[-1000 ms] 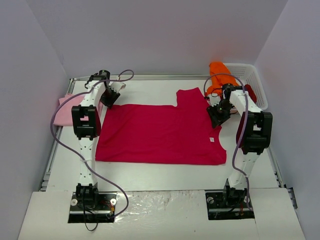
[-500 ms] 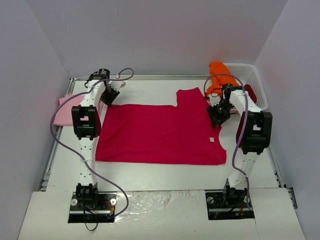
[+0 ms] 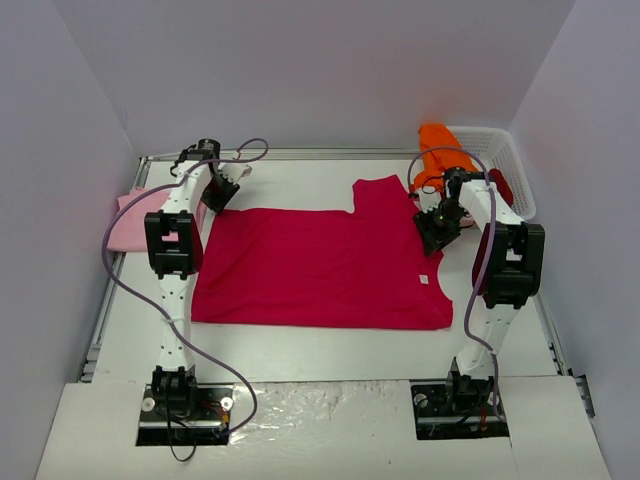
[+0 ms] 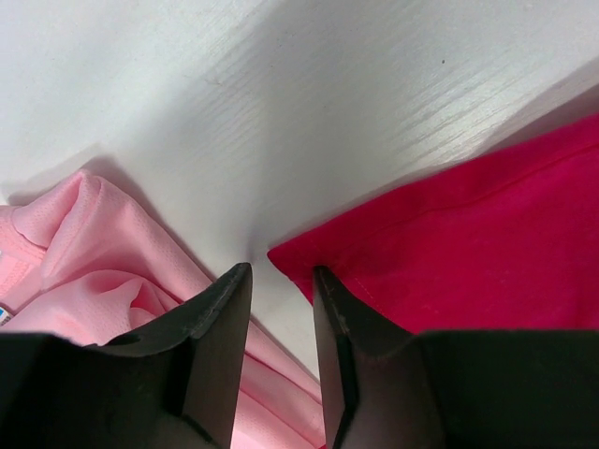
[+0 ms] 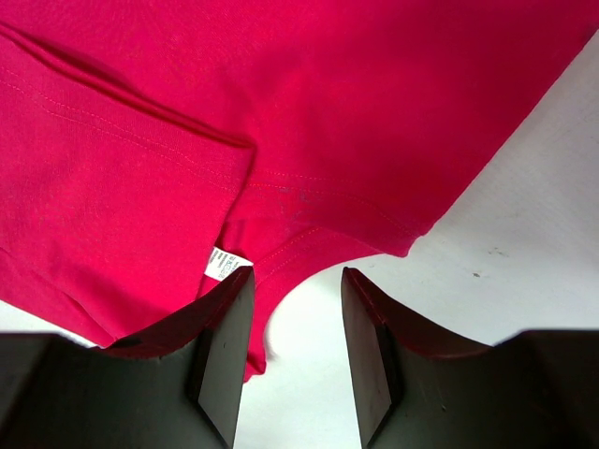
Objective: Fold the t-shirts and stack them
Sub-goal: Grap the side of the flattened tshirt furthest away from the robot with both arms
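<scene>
**Progress.** The crimson t-shirt lies spread flat at the centre of the tabletop, collar toward 3 o'clock and one sleeve projecting toward 12 o'clock. We judge its folding barely begun. The pale pink t-shirt sits at the 9 o'clock edge. It looks rumpled in the left wrist view, and we cannot tell whether it counts as folded. The orange t-shirt and the dark red t-shirt hang over the basket at 2 o'clock, untouched. No stack exists yet.

**Tools.** The left tool hangs over the crimson shirt's far hem corner at 10 o'clock, its fingers narrowly parted and gripping nothing. The right tool stands over the neckline beside the white label, fingers apart and holding nothing.

**Obstructions.** The pink shirt lies just beside the corner the left tool addresses. We judge there is a risk of pinching both cloths together. The basket stands near the right arm.
</scene>
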Robot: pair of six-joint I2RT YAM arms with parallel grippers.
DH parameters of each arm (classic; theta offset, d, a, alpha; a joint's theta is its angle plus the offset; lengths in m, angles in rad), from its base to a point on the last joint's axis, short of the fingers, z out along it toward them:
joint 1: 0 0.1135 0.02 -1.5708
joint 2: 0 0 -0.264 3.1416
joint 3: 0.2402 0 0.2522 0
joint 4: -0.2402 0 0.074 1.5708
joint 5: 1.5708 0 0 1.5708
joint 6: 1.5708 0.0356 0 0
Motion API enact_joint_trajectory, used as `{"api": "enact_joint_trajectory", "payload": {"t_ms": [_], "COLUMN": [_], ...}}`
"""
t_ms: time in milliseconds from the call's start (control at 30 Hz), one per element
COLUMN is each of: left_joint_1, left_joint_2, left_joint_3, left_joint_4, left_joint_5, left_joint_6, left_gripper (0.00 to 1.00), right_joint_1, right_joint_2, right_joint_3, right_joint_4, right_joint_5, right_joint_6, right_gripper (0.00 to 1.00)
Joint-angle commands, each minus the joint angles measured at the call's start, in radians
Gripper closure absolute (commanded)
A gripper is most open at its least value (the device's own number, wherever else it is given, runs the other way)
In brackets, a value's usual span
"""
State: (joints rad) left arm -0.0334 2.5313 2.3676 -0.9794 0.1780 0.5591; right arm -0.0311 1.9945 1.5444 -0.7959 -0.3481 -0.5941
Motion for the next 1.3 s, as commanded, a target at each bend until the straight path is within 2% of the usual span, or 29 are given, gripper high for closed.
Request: {"api": "enact_joint_trajectory", "payload": {"t_ms": [0,233,467,700,1267], "left_joint_1": [-0.003,-0.003,-0.002,0.009,0.013], "left_joint_2": [0.011,0.0,0.014,-0.048,-0.062], "left_joint_3": [0.039,0.056,0.099,0.061,0.079], "left_joint_4": [-0.031,-0.053,-0.064,-0.004,-0.056], "left_joint_5": [-0.006,0.029,0.02,0.018,0.083], "left_joint_6": [0.016,0.025,0.013,-0.027,-0.033], "left_gripper": [0.68,0.57,0.6,0.6,0.6], "right_joint_1": [0.005,0.003,0.002,0.003,0.003], "right_joint_2": [0.009,0.018,0.018,0.02,0.026], "right_joint_3": [-0.004,-0.001,-0.003,-0.01,-0.024], "right_joint_4": [-0.037,-0.035,-0.034,-0.029,-0.017], "right_joint_5": [0.012,0.011,0.02,0.023,0.028], "right_joint_6": [0.004,0.004,0.005,0.008,0.016], "right_gripper": [0.61,0.61,0.62,0.62,0.62]}}
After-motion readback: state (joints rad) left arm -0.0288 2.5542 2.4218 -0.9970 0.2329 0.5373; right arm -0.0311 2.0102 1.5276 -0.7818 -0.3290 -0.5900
